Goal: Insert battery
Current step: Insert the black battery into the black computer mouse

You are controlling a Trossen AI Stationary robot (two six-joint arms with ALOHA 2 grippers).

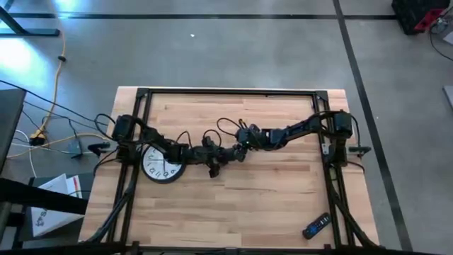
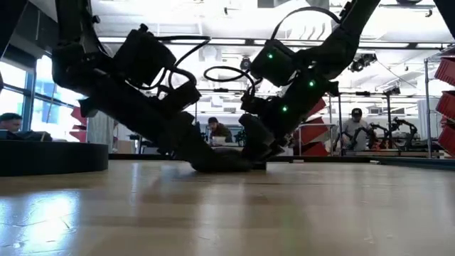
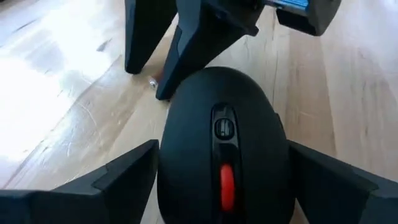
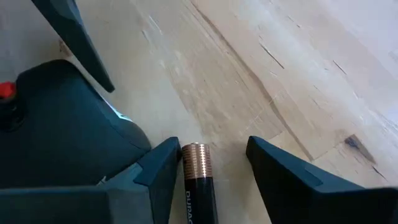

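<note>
Mouse [image 3: 221, 155]: black computer mouse with a red scroll wheel, lying on the wooden table [image 1: 269, 191] around the middle, a little left of centre; in the low view showing only as a low dark shape [image 2: 224, 162] on the tabletop between the two arms.

Left gripper [image 3: 217, 186]: reaching in from the left side, closing on the mouse, one dark finger [image 3: 118, 177] pressing each flank, holding it down on the wood.

Battery [image 4: 198, 180]: black cell with a copper-coloured end and part of a printed brand name showing, sitting between the right gripper's fingers [image 4: 298, 180] with its copper end pointing outward; touching the finger nearer the mouse, standing apart from the other.

Right gripper [image 4: 208, 158]: coming in from the right, fingers spread fairly narrow around the battery, hanging low over the table just beside the edge of the mouse [image 4: 56, 118]; grip on the battery not quite clear, the cell leaning on one finger only.

Meeting point: both grippers gathering at the middle of the table [image 1: 223, 152], nearly touching in the high view.

Clock [image 1: 161, 164]: white-faced round wall clock lying flat at the left, partly under the left arm.

Remote [image 1: 316, 226]: dark remote control lying at the near right corner, well apart from the grippers.

People [image 2: 355, 128]: sitting and standing far off in the room behind.
</note>
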